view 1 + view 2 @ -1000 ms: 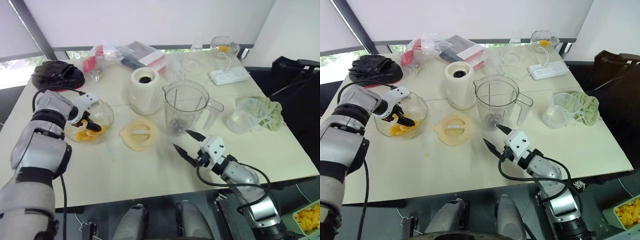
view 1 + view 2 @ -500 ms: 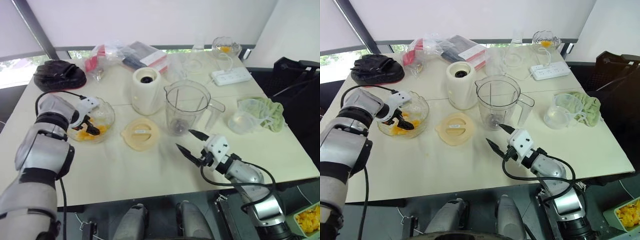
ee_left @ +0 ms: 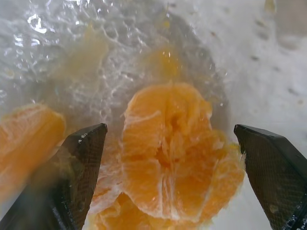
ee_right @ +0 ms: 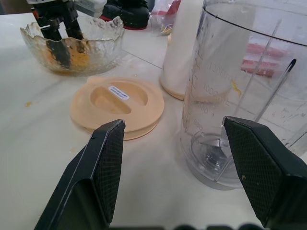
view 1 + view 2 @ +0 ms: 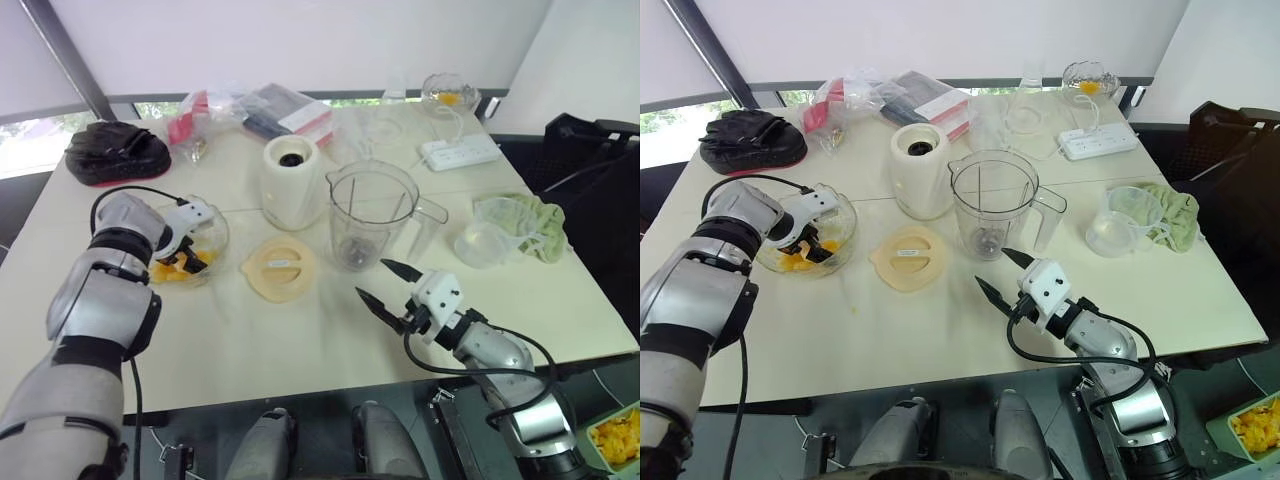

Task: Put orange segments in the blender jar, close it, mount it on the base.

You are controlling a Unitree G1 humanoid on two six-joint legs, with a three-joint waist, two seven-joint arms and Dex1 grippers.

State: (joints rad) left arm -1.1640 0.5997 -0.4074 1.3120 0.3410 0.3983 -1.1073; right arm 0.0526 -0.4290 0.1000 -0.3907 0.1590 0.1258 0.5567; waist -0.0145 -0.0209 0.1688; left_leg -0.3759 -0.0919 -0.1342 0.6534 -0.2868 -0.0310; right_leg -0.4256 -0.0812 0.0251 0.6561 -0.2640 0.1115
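In the left wrist view, one orange segment is blurred and cut by the picture's edge. The blender jar runs past the edge of the right wrist view. Print on the label of the lid is too small to read. A green tray of orange pieces is cropped at the corner. The contents of the plastic bags cannot be told.

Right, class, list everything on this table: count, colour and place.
blender jar: 1, clear, centre
blender base: 1, cream, left of jar, a little farther back
lid: 1, cream, left of jar
glass bowl: 1, clear, left
orange segments: several, orange, in bowl
power strip: 1, white, far right
jug: 1, clear, right
cloth: 1, green, beside jug
gloves: black, far left corner
plastic bags: several, clear, far edge
left gripper: black, open, in bowl
right gripper: black, open, before jar
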